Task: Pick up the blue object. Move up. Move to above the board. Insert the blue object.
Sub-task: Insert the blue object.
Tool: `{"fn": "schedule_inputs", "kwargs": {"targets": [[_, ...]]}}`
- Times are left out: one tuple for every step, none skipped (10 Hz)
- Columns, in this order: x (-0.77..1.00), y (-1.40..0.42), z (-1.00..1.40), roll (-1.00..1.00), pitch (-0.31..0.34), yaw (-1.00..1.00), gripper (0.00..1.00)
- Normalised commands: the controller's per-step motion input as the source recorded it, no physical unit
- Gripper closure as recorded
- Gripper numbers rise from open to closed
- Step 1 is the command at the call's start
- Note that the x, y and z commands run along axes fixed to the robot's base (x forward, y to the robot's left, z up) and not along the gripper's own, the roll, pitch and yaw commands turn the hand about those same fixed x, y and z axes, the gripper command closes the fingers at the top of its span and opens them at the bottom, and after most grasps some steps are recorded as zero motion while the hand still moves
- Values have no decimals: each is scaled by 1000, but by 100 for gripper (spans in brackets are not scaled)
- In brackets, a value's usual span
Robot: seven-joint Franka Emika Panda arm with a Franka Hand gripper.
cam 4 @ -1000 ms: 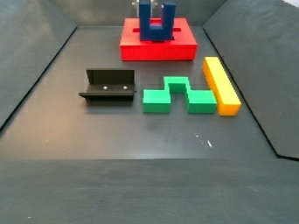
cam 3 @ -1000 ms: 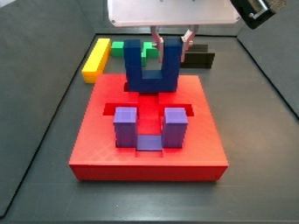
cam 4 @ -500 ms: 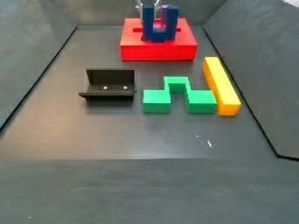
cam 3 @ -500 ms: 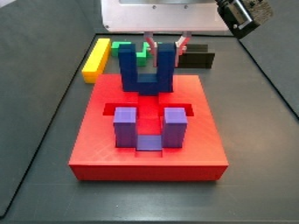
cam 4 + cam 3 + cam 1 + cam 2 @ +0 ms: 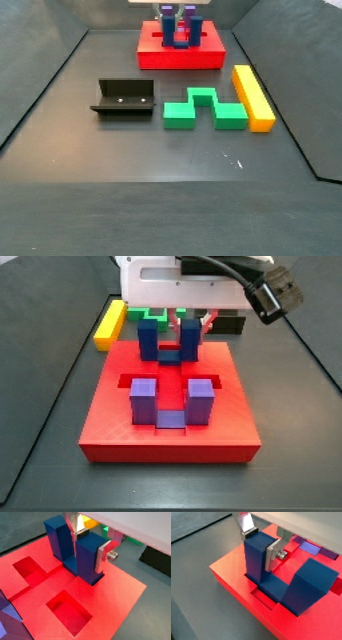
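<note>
Gripping the blue object (image 5: 168, 338), the hand (image 5: 179, 322) sits over the board (image 5: 168, 431).

The robot's two-finger parallel-jaw gripper (image 5: 183, 324) hangs straight down from its white wrist housing. In both wrist views its flat silver finger plates (image 5: 272, 554) are closed against one upright prong of the dark blue U-shaped plastic block (image 5: 281, 582).

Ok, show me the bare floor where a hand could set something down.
Bare floor lies in front of the fixture, green block and yellow bar, out to the near edge, and beside the fixture on its open side. It is crowded at the red board, where the hand grips the blue block.
</note>
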Motion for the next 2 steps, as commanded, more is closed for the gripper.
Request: {"fn": "schedule_inputs", "kwargs": {"targets": [[0,0,0,9,0,0,100],[0,26,0,31,0,0,100]]}}
